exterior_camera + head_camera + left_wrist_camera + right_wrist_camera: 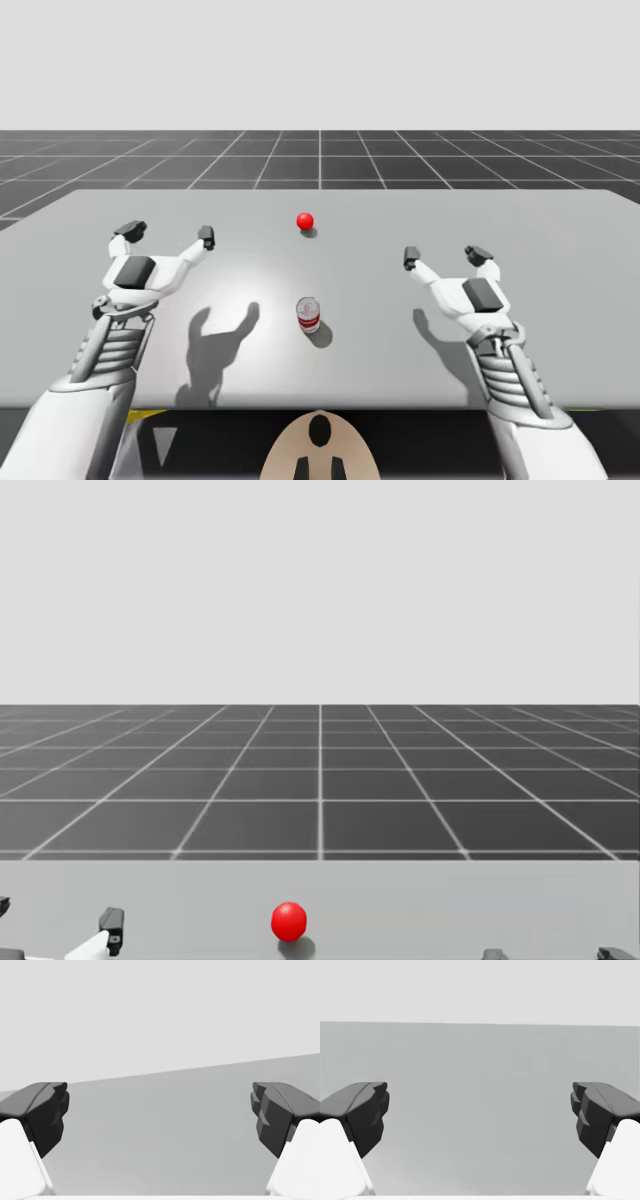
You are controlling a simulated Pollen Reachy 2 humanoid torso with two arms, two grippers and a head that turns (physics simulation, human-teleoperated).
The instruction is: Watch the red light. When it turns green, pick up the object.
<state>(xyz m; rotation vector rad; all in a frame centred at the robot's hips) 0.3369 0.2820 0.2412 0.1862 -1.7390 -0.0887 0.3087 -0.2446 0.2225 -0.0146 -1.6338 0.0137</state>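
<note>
Grey table (pixel 570 215) bears one red light (pixel 305 221) and one red-and-white round can (pixel 309 315); left gripper (pixel 167 233) and right gripper (pixel 445 256) flank them, both wide.

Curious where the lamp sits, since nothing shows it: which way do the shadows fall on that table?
High view: the can and the red light each drop a small dark shadow to their right on the table. My left gripper and right gripper cast larger shadows towards my side. Head view: a faint shadow lies low on the light's right. Wrist views: plain grey table, no cast shadows.
</note>
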